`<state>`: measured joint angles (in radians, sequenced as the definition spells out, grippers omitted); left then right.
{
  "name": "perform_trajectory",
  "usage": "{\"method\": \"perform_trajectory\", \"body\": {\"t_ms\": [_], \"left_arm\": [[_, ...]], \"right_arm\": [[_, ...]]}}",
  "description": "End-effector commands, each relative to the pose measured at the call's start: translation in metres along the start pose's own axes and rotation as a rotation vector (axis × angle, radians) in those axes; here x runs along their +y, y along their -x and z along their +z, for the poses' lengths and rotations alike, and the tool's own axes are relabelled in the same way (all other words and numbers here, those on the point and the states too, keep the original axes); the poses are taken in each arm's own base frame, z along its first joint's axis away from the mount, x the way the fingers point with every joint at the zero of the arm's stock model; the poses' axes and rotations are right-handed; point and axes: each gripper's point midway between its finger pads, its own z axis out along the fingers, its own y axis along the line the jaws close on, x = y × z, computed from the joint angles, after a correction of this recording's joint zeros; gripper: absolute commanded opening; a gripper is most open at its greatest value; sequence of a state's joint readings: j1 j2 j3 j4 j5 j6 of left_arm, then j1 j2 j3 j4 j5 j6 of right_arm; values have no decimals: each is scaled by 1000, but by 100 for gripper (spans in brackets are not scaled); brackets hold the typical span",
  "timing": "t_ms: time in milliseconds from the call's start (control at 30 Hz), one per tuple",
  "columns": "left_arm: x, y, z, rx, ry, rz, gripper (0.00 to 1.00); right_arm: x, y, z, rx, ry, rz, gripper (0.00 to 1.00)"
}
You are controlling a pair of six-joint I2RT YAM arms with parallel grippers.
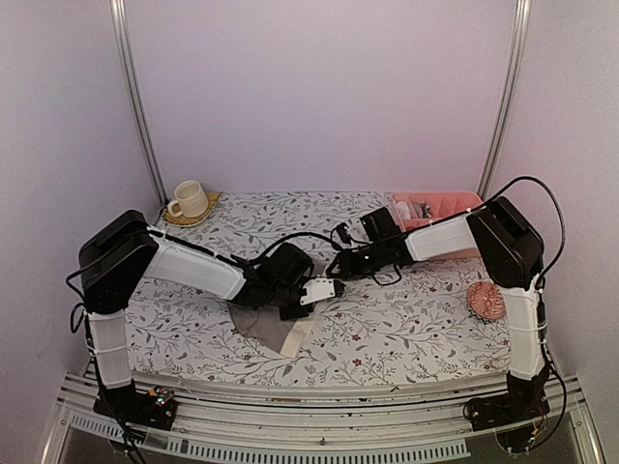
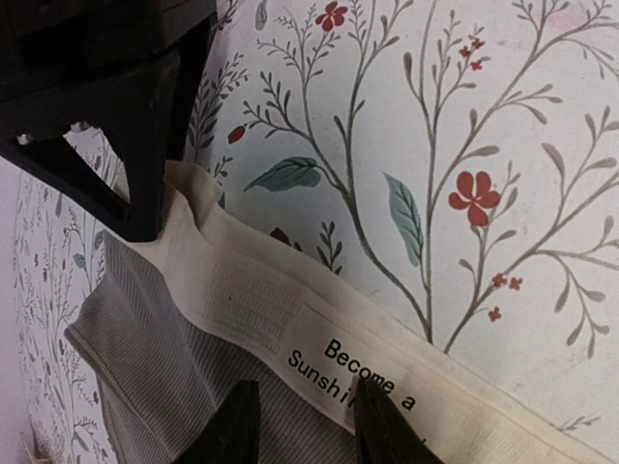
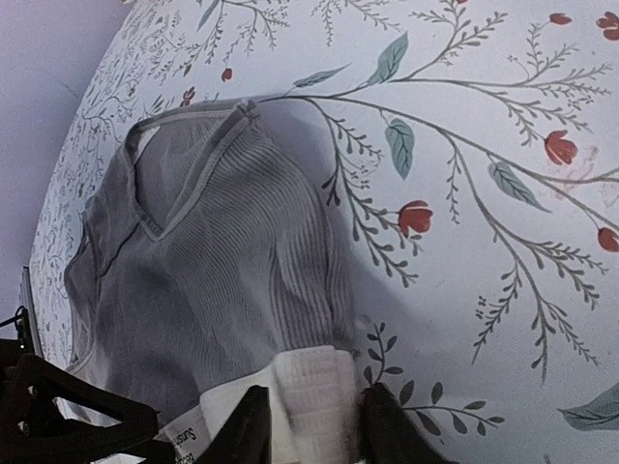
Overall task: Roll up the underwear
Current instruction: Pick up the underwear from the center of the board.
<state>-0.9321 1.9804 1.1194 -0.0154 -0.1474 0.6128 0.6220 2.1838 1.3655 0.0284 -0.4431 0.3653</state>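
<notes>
Left gripper [image 2: 305, 389]: jaws part-way apart, straddling the taupe underwear [image 2: 164, 338] where the ribbed cloth meets its cream waistband [image 2: 290, 319]; can't tell if it's pinched. Printed lettering on the band runs right at the tips. Right gripper [image 3: 314, 391]: jaws closing on a bunched fold of waistband that fills the gap. The rest of the underwear lies flat beyond its tips, on the floral tablecloth [image 3: 464, 116].

Matt ribbed cloth underwear [image 3: 222, 280]
</notes>
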Motion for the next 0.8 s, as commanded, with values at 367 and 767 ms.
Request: {"method": "perform_trajectory", "body": {"t_ms": [367, 767], "left_arm": [[-12, -10, 9, 69, -47, -4, 36], [-12, -11, 15, 79, -39, -5, 35]], "right_arm": [[33, 55, -32, -122, 12, -204, 2], [106, 15, -62, -60, 333, -298, 2]]}}
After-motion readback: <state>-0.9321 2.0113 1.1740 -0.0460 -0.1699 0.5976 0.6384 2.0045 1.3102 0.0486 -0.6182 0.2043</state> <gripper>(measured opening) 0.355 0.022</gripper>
